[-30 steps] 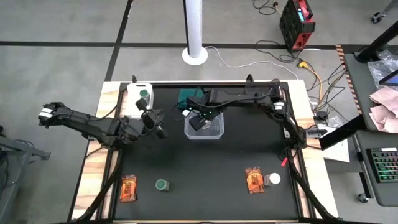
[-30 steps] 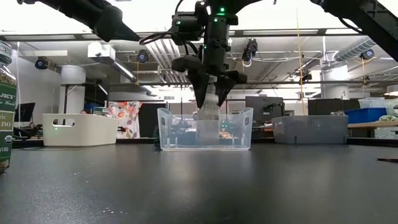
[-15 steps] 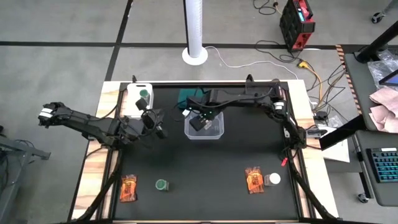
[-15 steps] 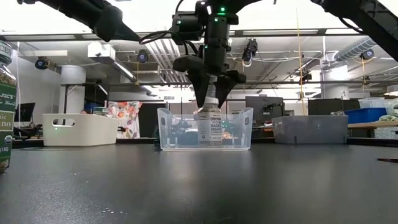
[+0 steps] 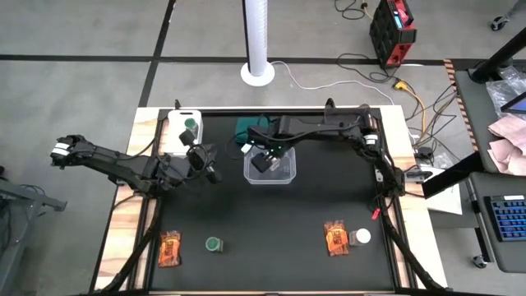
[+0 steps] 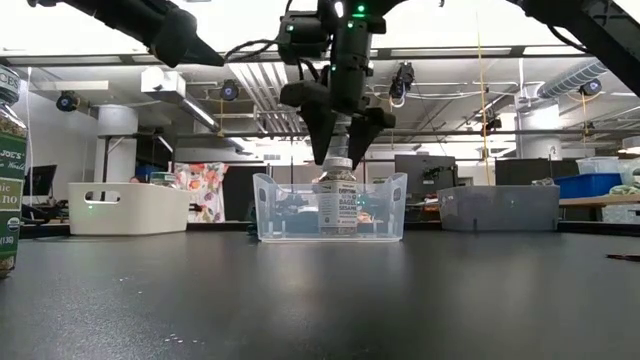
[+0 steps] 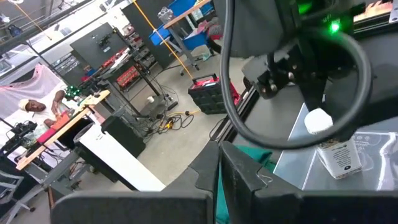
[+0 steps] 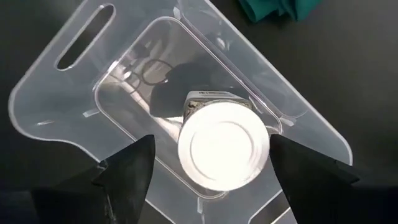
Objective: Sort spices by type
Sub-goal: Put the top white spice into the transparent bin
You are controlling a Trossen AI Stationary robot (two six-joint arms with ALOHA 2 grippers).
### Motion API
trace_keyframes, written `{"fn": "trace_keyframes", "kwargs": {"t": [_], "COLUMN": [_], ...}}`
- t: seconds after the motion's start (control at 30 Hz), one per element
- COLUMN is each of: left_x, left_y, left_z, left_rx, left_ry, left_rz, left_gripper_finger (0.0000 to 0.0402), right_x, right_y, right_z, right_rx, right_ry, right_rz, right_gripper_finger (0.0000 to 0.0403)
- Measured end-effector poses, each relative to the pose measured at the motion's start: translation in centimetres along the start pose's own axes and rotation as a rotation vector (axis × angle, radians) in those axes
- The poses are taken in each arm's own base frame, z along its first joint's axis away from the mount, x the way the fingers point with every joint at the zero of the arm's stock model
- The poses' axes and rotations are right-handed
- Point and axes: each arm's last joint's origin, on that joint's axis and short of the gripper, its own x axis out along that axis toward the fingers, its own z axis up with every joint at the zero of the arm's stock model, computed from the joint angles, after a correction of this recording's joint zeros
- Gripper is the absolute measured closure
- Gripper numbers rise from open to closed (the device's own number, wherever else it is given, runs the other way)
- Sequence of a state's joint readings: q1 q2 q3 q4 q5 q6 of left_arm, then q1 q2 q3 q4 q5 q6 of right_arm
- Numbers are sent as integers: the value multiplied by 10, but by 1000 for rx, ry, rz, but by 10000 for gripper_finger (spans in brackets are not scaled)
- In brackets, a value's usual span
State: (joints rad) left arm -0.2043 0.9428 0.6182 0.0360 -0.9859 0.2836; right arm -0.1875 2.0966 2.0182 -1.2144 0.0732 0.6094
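Observation:
A clear jar with a white lid stands upright on the floor of the clear plastic bin at the table's far middle. My right gripper hangs open over it, pointing down, with a finger on each side of the lid and apart from it. My left gripper is shut on nothing, held above the table left of the bin. One green-lidded jar sits in a white bin at the far left. Along the near edge lie an orange packet, a green-lidded jar, another orange packet and a white-lidded jar.
A dark green cloth-like block lies just behind the clear bin. In the low view a labelled jar fills the left edge, close to the camera. The black mat between the bins and the near row is bare.
My right gripper has opened wider and let go of the white-lidded jar. The jar has dropped from between the fingers onto the clear bin's floor, where it stands upright.

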Motion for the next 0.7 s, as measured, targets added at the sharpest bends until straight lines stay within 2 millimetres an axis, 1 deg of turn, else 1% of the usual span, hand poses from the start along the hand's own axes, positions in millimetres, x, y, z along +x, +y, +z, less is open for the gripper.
{"fn": "trace_keyframes", "kwargs": {"t": [0.1, 0.23, 0.37, 0.43, 0.5, 0.57, 0.63, 0.7], "left_x": [0, 0, 0, 0, 0, 0, 0, 0], "left_y": [0, 0, 0, 0, 0, 0, 0, 0], "left_z": [0, 0, 0, 0, 0, 0, -1, -1], "left_rx": [0, 0, -1, 0, -1, 0, 2, 6], "left_ry": [0, 0, 0, 0, 0, 0, 4, 6], "left_rz": [0, 0, 0, 0, 0, 0, -2, -3], "left_gripper_finger": [402, 402, 402, 402, 402, 402, 402, 402], "right_x": [-8, -27, -46, -54, -61, -62, -61, -59], "right_y": [-1, -4, -7, -9, -11, -12, -13, -15], "right_z": [0, 0, -4, -8, -14, -22, -30, -39], "right_rx": [-8, -23, -87, -134, -165, -200, -227, -253], "right_ry": [-24, -87, -120, -143, -173, -179, -182, -181], "right_rz": [3, 20, 27, -11, -68, -117, -149, -182], "right_gripper_finger": [104, 113, 122, 132, 147, 167, 195, 233]}}
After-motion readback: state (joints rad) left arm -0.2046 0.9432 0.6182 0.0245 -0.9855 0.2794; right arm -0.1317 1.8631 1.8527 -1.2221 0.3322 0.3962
